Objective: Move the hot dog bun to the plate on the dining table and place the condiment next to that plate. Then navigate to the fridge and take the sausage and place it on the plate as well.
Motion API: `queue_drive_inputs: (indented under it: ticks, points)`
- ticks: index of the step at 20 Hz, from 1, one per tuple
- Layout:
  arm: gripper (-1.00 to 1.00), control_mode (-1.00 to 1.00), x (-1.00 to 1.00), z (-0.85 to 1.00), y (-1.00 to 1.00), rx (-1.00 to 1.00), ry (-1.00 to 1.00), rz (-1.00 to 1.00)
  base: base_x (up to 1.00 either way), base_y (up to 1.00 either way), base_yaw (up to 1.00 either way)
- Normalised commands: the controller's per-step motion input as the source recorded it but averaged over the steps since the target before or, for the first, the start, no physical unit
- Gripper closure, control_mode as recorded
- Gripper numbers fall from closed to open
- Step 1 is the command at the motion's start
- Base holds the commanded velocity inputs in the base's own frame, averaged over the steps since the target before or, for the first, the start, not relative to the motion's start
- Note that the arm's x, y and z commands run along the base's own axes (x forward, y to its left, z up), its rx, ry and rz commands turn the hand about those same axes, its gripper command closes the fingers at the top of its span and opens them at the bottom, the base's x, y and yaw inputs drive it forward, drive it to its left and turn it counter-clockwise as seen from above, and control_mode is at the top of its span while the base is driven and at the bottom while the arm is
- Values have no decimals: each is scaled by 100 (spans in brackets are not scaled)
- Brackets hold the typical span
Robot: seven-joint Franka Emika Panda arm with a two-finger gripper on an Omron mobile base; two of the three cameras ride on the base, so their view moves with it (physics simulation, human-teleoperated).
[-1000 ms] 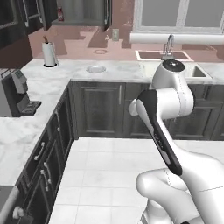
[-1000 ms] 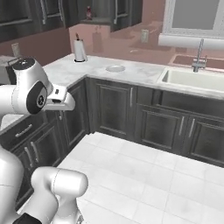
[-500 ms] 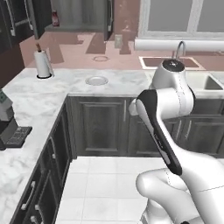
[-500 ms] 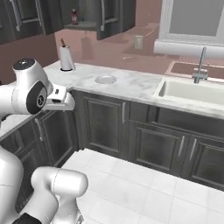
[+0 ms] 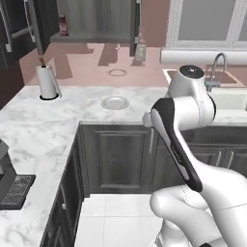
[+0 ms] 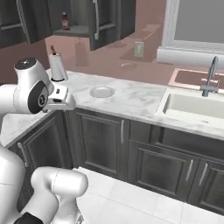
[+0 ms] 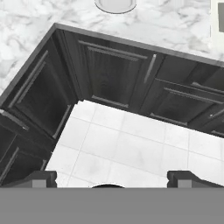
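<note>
- I am looking over a corner of marble counter (image 5: 72,125) with dark lower cabinets (image 6: 105,140) under it, and the arm is folded up close to its own base.
- The gripper (image 7: 111,177) is standing wide open with nothing between its 2 finger tips; in the hand view it is pointing down at the white tiled floor (image 7: 131,144) in front of the cabinets.
- A small round plate (image 5: 115,102) is lying alone on the counter near the corner, also visible from the right (image 6: 101,91). I am not treating it as the dining-table plate, since no dining table is in sight.
- A paper towel roll (image 5: 48,81) is standing upright well to the plate's left, and a red bottle (image 6: 64,20) is sitting in the open upper cabinet; I cannot tell whether that bottle is the condiment.
- The sink (image 6: 197,107) with its faucet (image 6: 209,75) is lying to the right.
- I am finding no bun, sausage or fridge in these 3 views.
- My judgement: the task is looking barely begun. All 3 placements are outstanding, and locating the bun is reading as the step in hand.
</note>
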Motion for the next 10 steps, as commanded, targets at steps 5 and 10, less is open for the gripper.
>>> queue_drive_inputs:
  ticks: [5,10]
  points:
    - [-100,100,0,0,0,0,0,0,51,30,-19]
    - [-100,100,0,0,0,0,0,0,33,20,-27]
